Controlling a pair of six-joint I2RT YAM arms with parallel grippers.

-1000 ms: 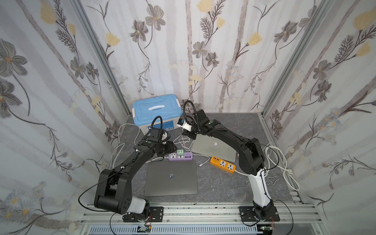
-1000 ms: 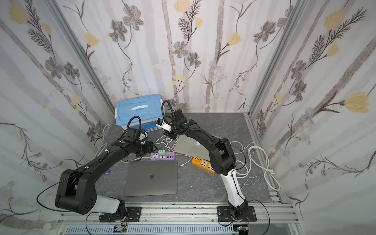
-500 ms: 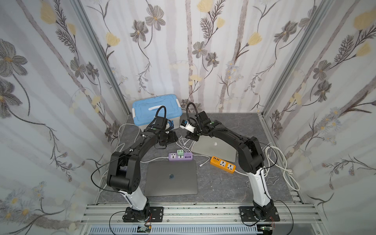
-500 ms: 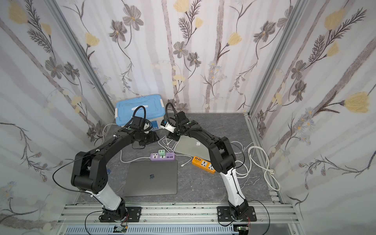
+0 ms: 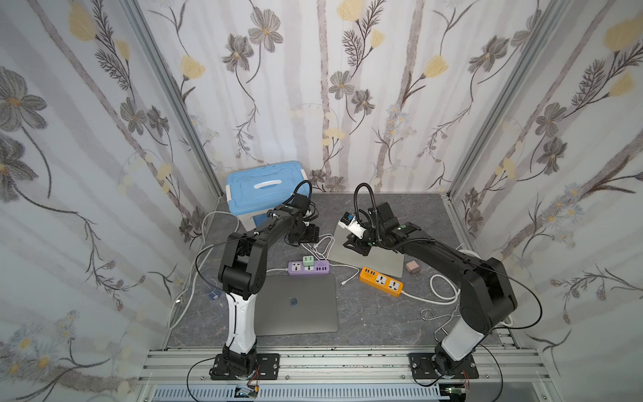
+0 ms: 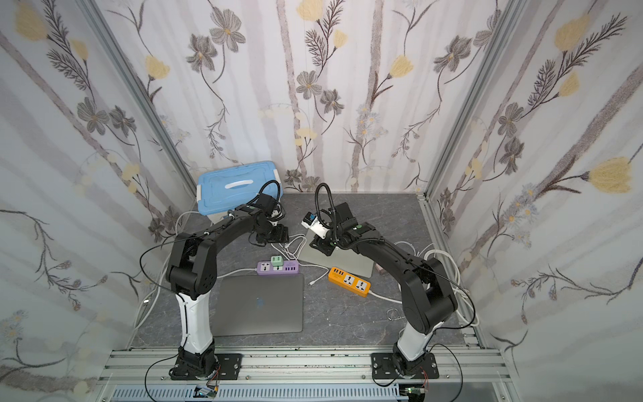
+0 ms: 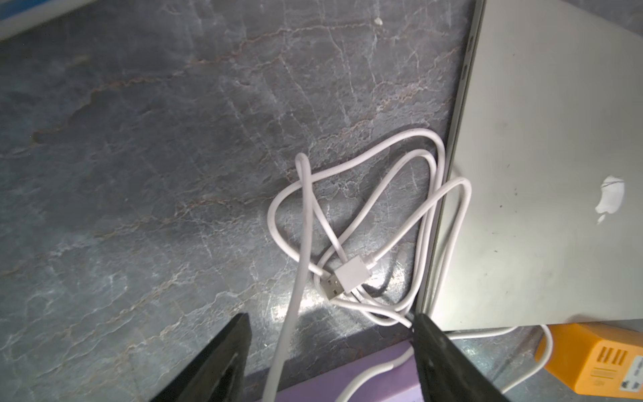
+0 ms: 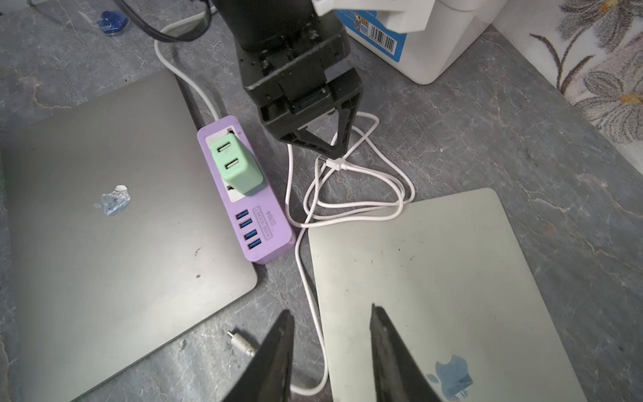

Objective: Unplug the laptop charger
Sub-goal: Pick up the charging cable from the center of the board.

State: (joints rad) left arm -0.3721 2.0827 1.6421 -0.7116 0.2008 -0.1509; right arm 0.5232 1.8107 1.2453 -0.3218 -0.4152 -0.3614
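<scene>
1. Reference item: purple strip (image 5: 309, 268) on the table (image 5: 382, 313). All positions below are given from it.

2. Charger (image 8: 236, 163): green, seated in the purple strip's top face, between a free socket and the four blue USB ports. Both of the charger's own ports are empty.

3. Cable (image 7: 306, 215): white, coiled loosely on the table just behind the purple strip, toward the back wall. Its plug (image 7: 349, 276) lies flat inside the coil, apart from the charger. One strand runs past the purple strip's right end. A loose connector (image 8: 240, 343) lies on the table in front of that end.

4. Left fingers (image 7: 219, 365): spread wide and empty, pointing down over the plug, behind the purple strip. They are clear of the table.

5. Right fingers (image 8: 275, 358): parted and empty, raised over the edge of the silver laptop (image 5: 382, 261), which lies behind and to the right of the purple strip.

6. Other items: grey laptop (image 5: 299, 306) directly in front of the purple strip; orange strip (image 5: 381, 281) to its right, apart; blue box (image 5: 264, 184) behind it to the left, well apart.
</scene>
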